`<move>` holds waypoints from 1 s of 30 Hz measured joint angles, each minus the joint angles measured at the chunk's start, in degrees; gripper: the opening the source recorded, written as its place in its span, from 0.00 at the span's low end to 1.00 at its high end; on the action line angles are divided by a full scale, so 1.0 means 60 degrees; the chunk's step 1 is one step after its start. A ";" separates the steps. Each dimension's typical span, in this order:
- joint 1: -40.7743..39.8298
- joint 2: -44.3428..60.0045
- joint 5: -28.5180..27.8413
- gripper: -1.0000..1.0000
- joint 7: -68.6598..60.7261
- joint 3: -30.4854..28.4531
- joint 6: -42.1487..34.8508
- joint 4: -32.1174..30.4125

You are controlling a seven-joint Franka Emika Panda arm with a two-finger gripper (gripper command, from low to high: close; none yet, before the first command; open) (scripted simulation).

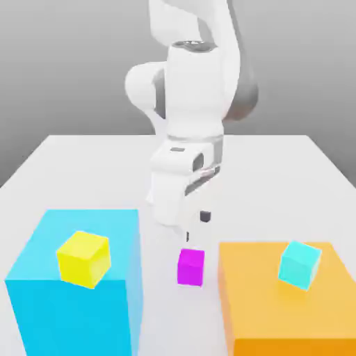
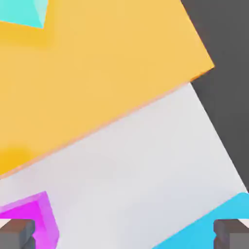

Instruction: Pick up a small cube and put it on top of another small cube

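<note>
**Wide pincer risks landing on the magenta cube**

The pincer (image 1: pixel 196 227) is spread wide with nothing in its grip. The magenta cube (image 1: pixel 190 267) sits on the tabletop (image 1: pixel 271 184) beneath it, in the gap between the blue block (image 1: pixel 76 320) and the orange block (image 1: pixel 285 323). In the hand view the cube lies partly behind one fingertip (image 2: pixel 15 234), off to that side rather than centred in the opening. A straight descent from here could bring that tip down on the cube, tipping it or shoving it aside. The other tip lines up with part of the blue block, so poor alignment could cause a scrape there too.

The yellow cube (image 1: pixel 84 259) on the blue block and the cyan cube (image 1: pixel 300 265) on the orange one flank the pincer; a knock against either block could shift its cube and spoil a possible stacking spot.
</note>
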 joint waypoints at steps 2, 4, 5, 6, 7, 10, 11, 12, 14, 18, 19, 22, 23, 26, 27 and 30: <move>0.0199 0.0433 0.0029 0.50 -0.0866 -0.0173 0.0379 -0.0449; 0.0441 0.0953 0.0273 0.50 -0.1610 -0.0324 0.0828 -0.0724; 0.0657 0.1277 0.0559 0.50 -0.1893 -0.0448 0.1100 -0.0734; 0.0849 0.1620 0.1047 0.50 -0.2272 -0.0424 0.1386 -0.0712; 0.0745 0.1972 0.1733 0.50 -0.2769 -0.0192 0.1664 -0.0667; -0.0593 0.3017 0.3191 0.50 -0.3821 0.1598 0.2498 -0.0479; -0.1065 0.3361 0.3308 0.50 -0.3913 0.2094 0.2788 -0.0419; -0.1424 0.3706 0.3305 0.50 -0.3921 0.2445 0.3079 -0.0362; -0.1648 0.3971 0.3280 0.00 -0.3910 0.2656 0.3303 -0.0318; -0.1649 0.3969 0.3277 0.00 -0.3907 0.2656 0.3274 -0.0318; -0.1761 0.4102 0.3265 0.00 -0.3902 0.2761 0.3389 -0.0295; -0.1428 0.3485 0.3107 0.00 -0.3772 0.2396 0.2883 -0.0406; -0.1262 0.3168 0.2843 0.00 -0.3579 0.2158 0.2625 -0.0467; -0.1232 0.2150 0.1845 0.00 -0.2873 0.1822 0.1796 -0.0654; -0.1351 0.1805 0.1615 0.00 -0.2711 0.1845 0.1512 -0.0714; -0.1479 0.1043 0.1215 0.00 -0.2250 0.2014 0.0638 -0.0640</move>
